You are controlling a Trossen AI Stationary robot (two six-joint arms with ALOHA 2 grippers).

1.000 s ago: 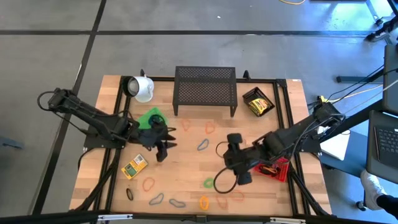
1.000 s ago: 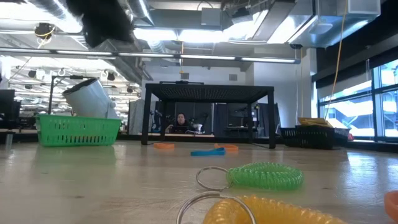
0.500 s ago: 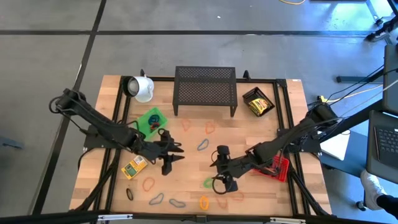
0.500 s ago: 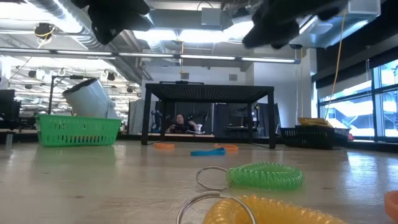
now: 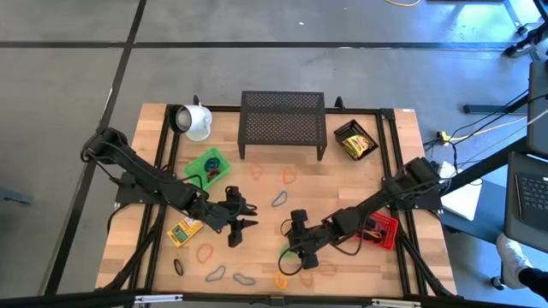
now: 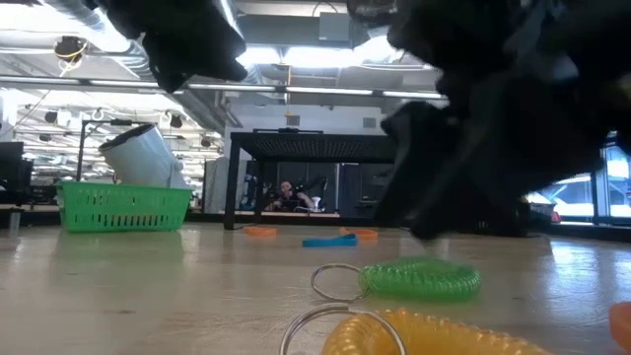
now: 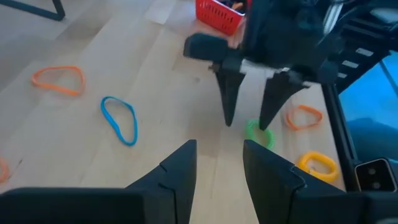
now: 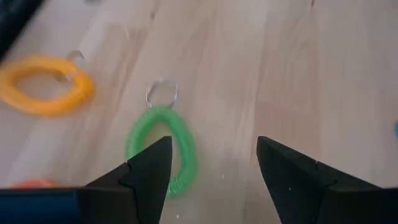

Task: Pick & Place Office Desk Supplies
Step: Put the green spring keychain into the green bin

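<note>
Right arm has swung in fast: a second ago its gripper sat nearer the red basket, and now the right gripper point(image 5: 295, 240) hangs close over the green coil loop point(image 8: 163, 149) at about six o'clock on the desk point(image 5: 257, 214). The left arm has slid the same way, its gripper point(image 5: 237, 224) now near the desk's middle, just right of the yellow box point(image 5: 182, 230).

This is the approach step for a pick. In the right wrist view the fingers are spread wide, nothing between them, and the green loop lies flat on the wood mostly beyond the left-hand fingertip, its small metal ring pointing away. The yellow coil loop point(image 8: 42, 84) lies just beside it, apart, not touching. From the low view the gripper looms dark above the green loop; how much air is left under the fingertips I cannot say for sure, the arm blocks most of it.

The left gripper is partly open and empty, pointing across at the right one, with a blue loop point(image 7: 119, 119) and an orange loop point(image 7: 58, 81) lying off to its side.

Next move, as I read it: lower straight down so one finger lands inside the coil or both straddle one side of it, then close. The loop is thin and springy, so the fingertips need to reach the desk surface, and the yellow neighbour should stay out of the bite. The red basket point(image 5: 383, 233) at four o'clock looks the likely drop.
</note>
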